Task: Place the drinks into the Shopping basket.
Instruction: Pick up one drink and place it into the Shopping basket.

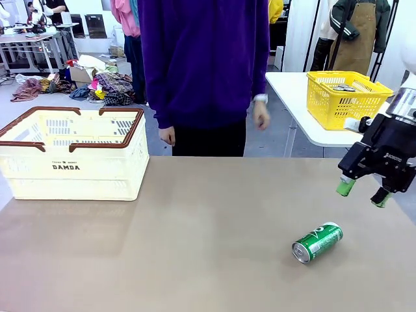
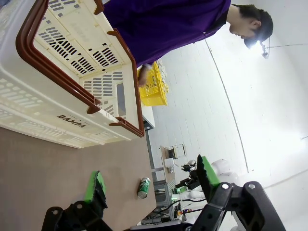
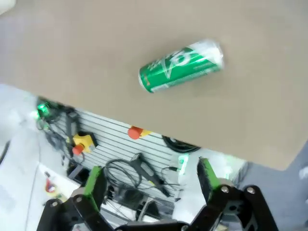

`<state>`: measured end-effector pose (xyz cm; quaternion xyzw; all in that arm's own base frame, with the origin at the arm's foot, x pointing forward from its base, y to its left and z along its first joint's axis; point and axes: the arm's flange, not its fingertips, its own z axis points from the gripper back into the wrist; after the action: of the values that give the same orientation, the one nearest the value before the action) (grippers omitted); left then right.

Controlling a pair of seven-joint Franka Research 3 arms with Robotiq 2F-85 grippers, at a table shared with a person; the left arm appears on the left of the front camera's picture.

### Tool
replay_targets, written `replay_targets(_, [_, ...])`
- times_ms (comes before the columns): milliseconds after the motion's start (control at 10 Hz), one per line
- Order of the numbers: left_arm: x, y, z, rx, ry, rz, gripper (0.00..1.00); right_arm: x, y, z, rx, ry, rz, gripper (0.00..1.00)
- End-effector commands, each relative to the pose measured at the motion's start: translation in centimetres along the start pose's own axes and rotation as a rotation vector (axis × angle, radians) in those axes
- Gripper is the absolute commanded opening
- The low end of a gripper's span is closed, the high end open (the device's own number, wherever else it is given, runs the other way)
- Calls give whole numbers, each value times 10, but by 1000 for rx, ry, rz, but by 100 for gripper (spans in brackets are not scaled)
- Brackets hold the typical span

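Glossy metal green can (image 1: 317, 242) on matt smooth table (image 1: 195, 247); cream plastic basket (image 1: 75, 170).

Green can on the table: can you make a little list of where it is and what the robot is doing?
green can: lying on its side on the table, right of middle, untouched
cream shopping basket: upright at the table's far left
right tool: open, empty, in the air near the table's right edge
left tool: open, empty, pointed toward the basket
person: standing across the table
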<state>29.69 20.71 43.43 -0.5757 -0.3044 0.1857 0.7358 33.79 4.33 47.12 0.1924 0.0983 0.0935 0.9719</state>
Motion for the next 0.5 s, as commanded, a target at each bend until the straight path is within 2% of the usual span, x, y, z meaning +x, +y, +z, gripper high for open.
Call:
replay_targets(0, [-2,-2,3,-2,12,0,100,7,6,-5,-78,0,621,100])
replay_targets(100, [-2,-2,3,-2,12,0,100,10,9,-12,-129,57,1033,100])
replay_targets(200, [-2,-2,3,-2,12,0,100,14,7,-21,-209,46,1418,100])
replay_targets(300, [-2,-2,3,-2,12,0,100,14,9,-34,-391,-10,1707,100])
replay_targets(400, [-2,-2,3,-2,12,0,100,16,11,-44,-502,-181,1915,100])
